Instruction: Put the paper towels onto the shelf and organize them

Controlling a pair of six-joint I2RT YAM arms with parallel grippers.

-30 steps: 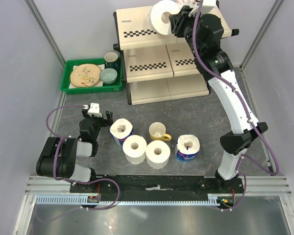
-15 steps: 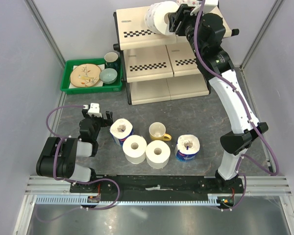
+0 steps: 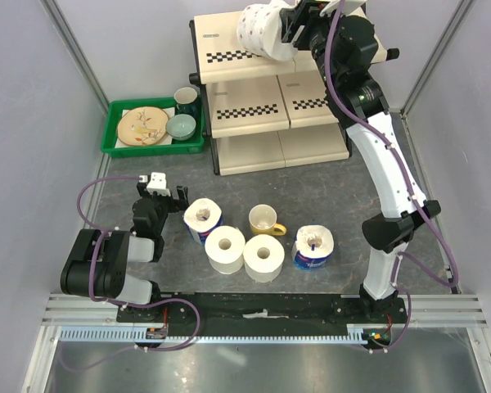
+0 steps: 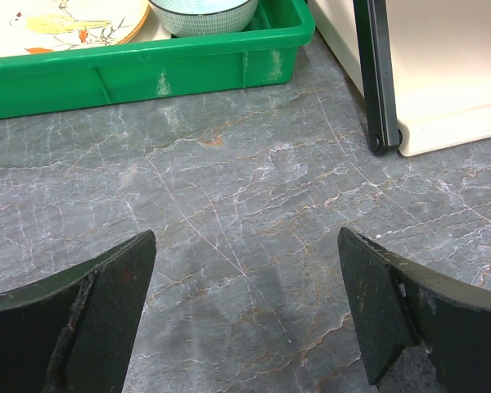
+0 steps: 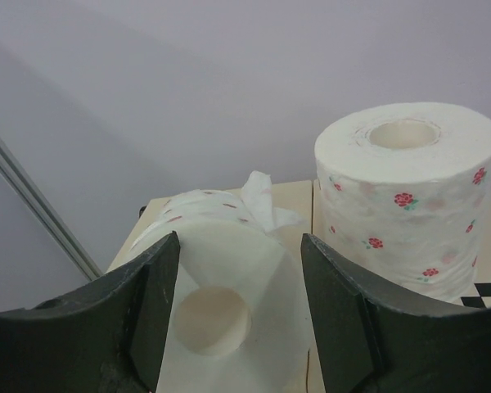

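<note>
**Floral roll between the right claw's [image 5: 239,246] parted fingers, on the shelf's [image 3: 221,33] cream top tier**
The toilet paper roll [image 5: 221,286] is soft, white and faintly flower-printed. It lies unsqueezed between half-open jaws, loose flap up, hollow core facing the claw. A rose-dotted roll [image 5: 409,188] stands upright just beyond the right finger. Moments ago the roll was clamped, core skyward. The left claw [image 4: 245,246] gapes empty.

R gripper [image 5: 239,246] fingers apart, floral roll [image 5: 229,278] on its side btwn them, core facing cam, loose flap on top, 2nd floral roll [image 5: 405,196] upright just to R on cream shelf [image 5: 299,195], grey wall [image 5: 188,82] behind
</note>
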